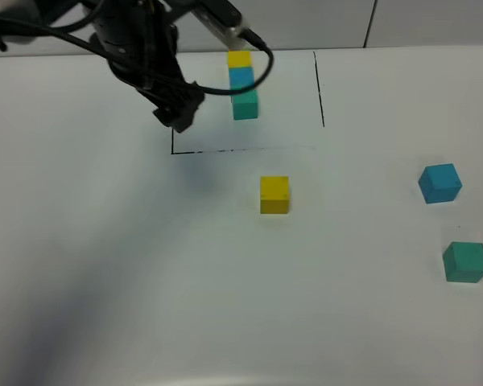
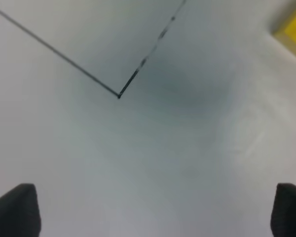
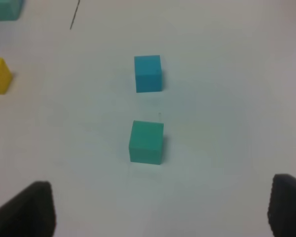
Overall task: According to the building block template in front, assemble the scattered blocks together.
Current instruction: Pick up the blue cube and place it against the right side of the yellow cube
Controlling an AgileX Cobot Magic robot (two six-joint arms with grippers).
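Note:
The building block template (image 1: 242, 83), a bar of yellow, blue and teal-green cubes, lies inside a black-lined rectangle (image 1: 318, 88) at the back. Of the scattered blocks, the yellow cube (image 1: 274, 195) sits mid-table, the blue cube (image 1: 439, 182) at the right, and the teal-green cube (image 1: 465, 261) nearer than it. My left gripper (image 1: 177, 117) hovers over the rectangle's near-left corner, open and empty (image 2: 153, 212); the yellow cube's edge (image 2: 293, 27) shows off to one side of it. My right gripper (image 3: 158, 207) is open and empty, short of the teal-green cube (image 3: 146, 142), with the blue cube (image 3: 148, 73) beyond.
The black line's corner (image 2: 119, 95) lies just ahead of my left fingers. The left arm's body and cables (image 1: 137, 40) hang over the table's back left. The white tabletop (image 1: 105, 281) stretches bare toward the near left.

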